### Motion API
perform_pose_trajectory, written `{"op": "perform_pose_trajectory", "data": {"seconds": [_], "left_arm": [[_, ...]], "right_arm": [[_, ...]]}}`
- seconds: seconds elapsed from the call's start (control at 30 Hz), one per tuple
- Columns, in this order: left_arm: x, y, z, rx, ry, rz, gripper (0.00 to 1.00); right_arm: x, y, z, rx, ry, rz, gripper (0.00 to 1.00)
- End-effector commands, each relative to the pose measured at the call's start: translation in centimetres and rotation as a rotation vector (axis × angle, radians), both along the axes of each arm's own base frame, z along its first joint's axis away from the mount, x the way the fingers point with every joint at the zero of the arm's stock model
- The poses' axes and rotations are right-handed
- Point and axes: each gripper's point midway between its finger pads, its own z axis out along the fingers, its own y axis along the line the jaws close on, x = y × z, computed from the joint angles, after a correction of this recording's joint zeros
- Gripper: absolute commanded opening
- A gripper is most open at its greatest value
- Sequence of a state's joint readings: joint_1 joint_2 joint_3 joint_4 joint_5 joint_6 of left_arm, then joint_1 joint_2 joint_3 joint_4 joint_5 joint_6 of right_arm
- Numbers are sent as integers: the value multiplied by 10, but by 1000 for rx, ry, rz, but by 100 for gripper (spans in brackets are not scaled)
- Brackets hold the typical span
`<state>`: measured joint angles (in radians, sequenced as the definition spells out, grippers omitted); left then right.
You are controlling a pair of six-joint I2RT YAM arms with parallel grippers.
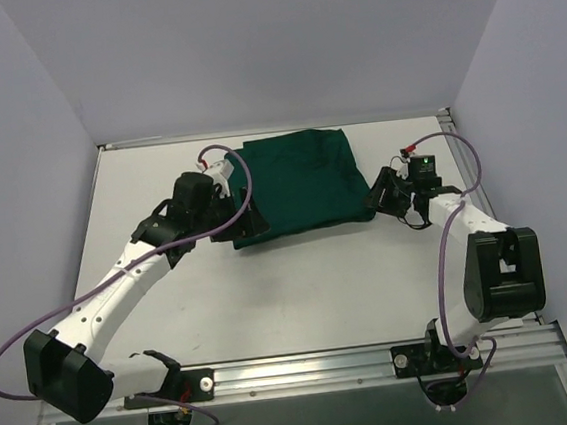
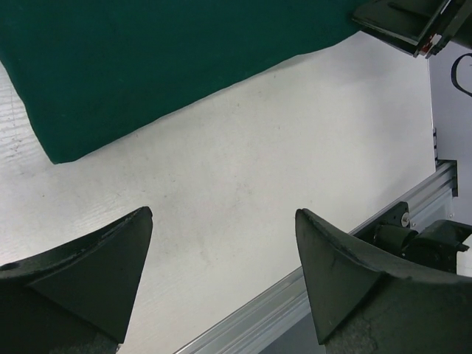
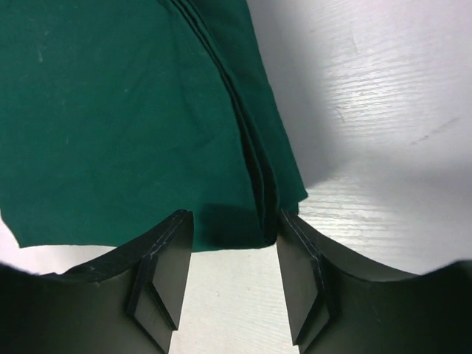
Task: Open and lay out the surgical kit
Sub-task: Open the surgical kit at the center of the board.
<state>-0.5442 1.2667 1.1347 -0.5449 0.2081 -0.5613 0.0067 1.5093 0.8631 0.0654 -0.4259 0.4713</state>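
The surgical kit is a folded dark green cloth bundle lying on the white table at the back centre. The wire-mesh tray and the steel instruments are hidden. My left gripper is open and empty at the bundle's near left corner; its wrist view shows that green corner beyond the fingers. My right gripper is open at the bundle's near right corner. In the right wrist view the layered cloth edge reaches down between the spread fingers, close to the right one.
An aluminium rail runs along the table's near edge, also in the left wrist view. White walls close the back and both sides. The right arm's base stands at the near right.
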Motion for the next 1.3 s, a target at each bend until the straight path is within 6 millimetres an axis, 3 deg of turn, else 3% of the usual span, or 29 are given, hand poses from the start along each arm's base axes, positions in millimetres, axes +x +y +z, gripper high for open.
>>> {"op": "perform_pose_trajectory", "data": {"seconds": [0.0, 0.07, 0.1, 0.17, 0.23, 0.3, 0.33, 0.37, 0.43, 0.5, 0.53, 0.6, 0.93, 1.0, 1.27], "left_arm": [[11, -16, 21, -24, -85, -23, 87], [14, -23, 20, -17, -103, -38, 87], [11, -30, 20, -5, -121, -64, 88], [19, -35, 20, 43, -176, -61, 91], [19, -49, 21, 68, -235, -88, 93], [31, -58, 32, 85, -354, -89, 99], [29, -69, 36, 81, -394, -112, 94], [34, -79, 44, 62, -450, -117, 94], [40, -93, 43, 96, -516, -146, 94], [51, -105, 54, 110, -595, -159, 94], [57, -112, 43, 141, -599, -170, 94], [62, -125, 44, 177, -656, -190, 94], [91, -180, 15, 200, -696, -227, 94], [92, -190, 20, 173, -703, -248, 94], [91, -218, 6, 109, -657, -320, 94]], "right_arm": [[4, 12, 2, 73, -25, 32, 47], [4, 14, 2, 86, -25, 39, 34], [5, 15, 3, 89, -25, 38, 11], [5, 16, 14, 101, -47, 35, 0], [4, 20, 26, 127, -68, 45, 0], [3, 23, 47, 147, -104, 41, 0], [3, 25, 56, 154, -122, 43, 0], [5, 30, 73, 162, -157, 55, 0], [1, 45, 87, 181, -167, 88, 0], [3, 55, 103, 210, -185, 101, 0], [1, 60, 109, 227, -192, 112, 0], [3, 65, 119, 264, -205, 108, 0], [1, 81, 140, 376, -227, 138, 0], [0, 83, 142, 379, -227, 141, 0], [-4, 84, 142, 380, -221, 154, 0]]}}
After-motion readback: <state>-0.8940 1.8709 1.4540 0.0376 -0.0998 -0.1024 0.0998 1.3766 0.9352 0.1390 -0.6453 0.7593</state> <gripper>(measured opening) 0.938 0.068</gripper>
